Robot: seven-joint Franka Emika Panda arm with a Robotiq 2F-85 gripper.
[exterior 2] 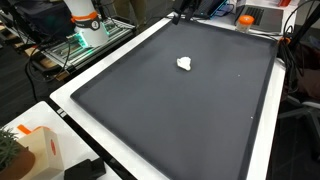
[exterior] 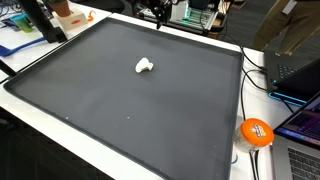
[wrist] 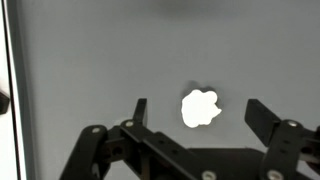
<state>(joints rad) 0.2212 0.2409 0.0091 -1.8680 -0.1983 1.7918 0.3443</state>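
Note:
A small white lumpy object (exterior: 144,66) (exterior 2: 184,64) lies alone on a large dark grey mat (exterior: 130,115) (exterior 2: 190,115) with a dark border. In the wrist view the white object (wrist: 200,108) shows on the mat between and beyond my two dark fingers. My gripper (wrist: 200,112) is open and holds nothing. It hangs well above the mat, and the object is far smaller than the gap between the fingers (wrist: 140,108). In both exterior views the gripper is mostly cut off at the top edge.
A jar with an orange lid (exterior: 256,132) sits off the mat's corner beside cables and a laptop (exterior: 300,75). The robot base (exterior 2: 85,22) stands past the mat's far side. A cardboard box (exterior 2: 35,150) and a plant sit near one corner. Clutter lines the far edge.

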